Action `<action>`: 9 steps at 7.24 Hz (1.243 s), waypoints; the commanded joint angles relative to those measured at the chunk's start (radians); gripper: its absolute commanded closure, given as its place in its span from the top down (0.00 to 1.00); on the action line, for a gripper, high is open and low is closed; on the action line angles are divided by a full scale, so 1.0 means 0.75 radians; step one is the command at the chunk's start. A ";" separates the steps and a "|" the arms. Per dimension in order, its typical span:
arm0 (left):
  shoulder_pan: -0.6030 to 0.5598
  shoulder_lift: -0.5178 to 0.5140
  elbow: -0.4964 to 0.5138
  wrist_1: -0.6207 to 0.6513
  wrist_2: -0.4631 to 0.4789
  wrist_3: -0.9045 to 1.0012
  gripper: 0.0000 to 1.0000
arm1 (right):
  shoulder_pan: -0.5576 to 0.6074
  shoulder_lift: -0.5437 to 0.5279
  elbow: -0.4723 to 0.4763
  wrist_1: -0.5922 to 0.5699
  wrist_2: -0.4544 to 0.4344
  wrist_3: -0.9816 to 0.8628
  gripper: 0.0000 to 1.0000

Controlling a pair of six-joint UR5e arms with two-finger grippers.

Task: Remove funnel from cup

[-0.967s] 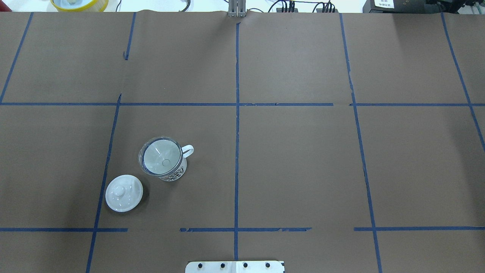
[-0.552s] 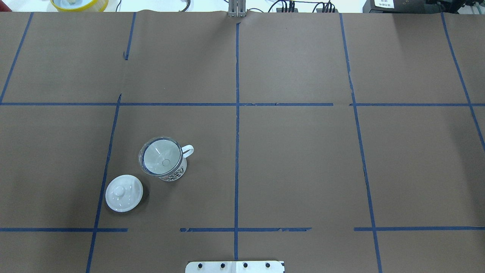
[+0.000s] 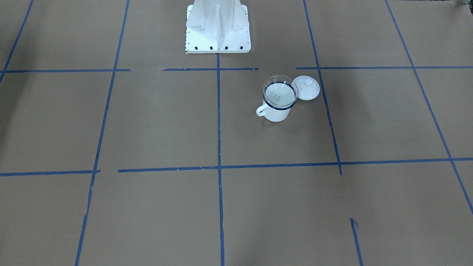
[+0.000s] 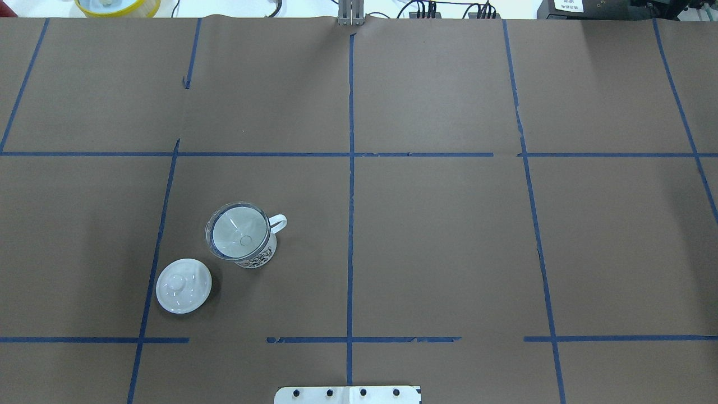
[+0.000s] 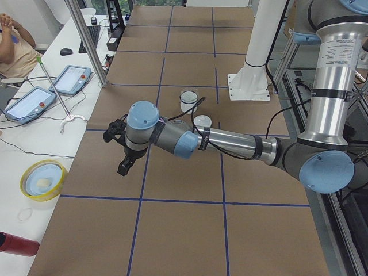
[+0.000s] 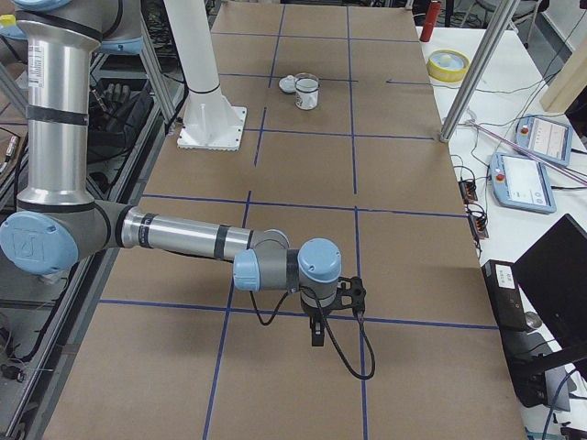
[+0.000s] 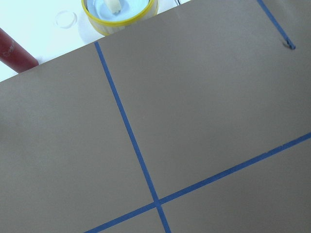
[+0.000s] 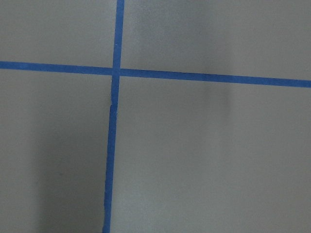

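Observation:
The cup (image 4: pixel 261 256), a white mug with a dark blue rim, stands upright on the table's left half, its handle pointing right. The clear funnel (image 4: pixel 238 231) sits in its mouth, bowl resting on the rim. Both show in the front view: the cup (image 3: pixel 276 113) and the funnel (image 3: pixel 279 88). My left gripper (image 5: pixel 122 165) shows only in the left side view, far from the cup (image 5: pixel 188 100), over the table's left end. My right gripper (image 6: pixel 316 332) shows only in the right side view, at the table's right end. I cannot tell whether either is open or shut.
A white round lid with a knob (image 4: pixel 183 285) lies beside the cup, toward the robot. The white robot base (image 3: pixel 218 29) stands at the near middle edge. A yellow bowl (image 5: pixel 43 179) and a red bottle (image 5: pixel 17 244) sit beyond the table's far edge, at the left.

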 commanded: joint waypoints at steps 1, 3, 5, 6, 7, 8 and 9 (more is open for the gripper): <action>0.140 -0.019 -0.029 -0.113 -0.012 -0.324 1.00 | 0.000 0.000 -0.001 0.000 0.000 0.000 1.00; 0.451 -0.082 -0.146 -0.097 0.228 -0.870 1.00 | 0.000 0.000 -0.001 0.000 0.000 0.002 1.00; 0.648 -0.233 -0.240 0.049 0.258 -1.265 1.00 | 0.000 0.000 -0.001 0.000 0.000 0.000 1.00; 0.750 -0.432 -0.273 0.318 0.260 -1.413 1.00 | 0.000 0.000 0.001 0.000 0.000 0.000 1.00; 0.848 -0.588 -0.287 0.485 0.264 -1.556 1.00 | 0.000 0.000 0.001 0.000 0.000 0.000 1.00; 0.934 -0.646 -0.287 0.494 0.292 -1.697 1.00 | 0.000 0.000 -0.001 0.000 0.000 0.002 1.00; 1.038 -0.681 -0.285 0.496 0.380 -1.771 1.00 | 0.000 0.000 -0.001 0.000 0.000 0.000 1.00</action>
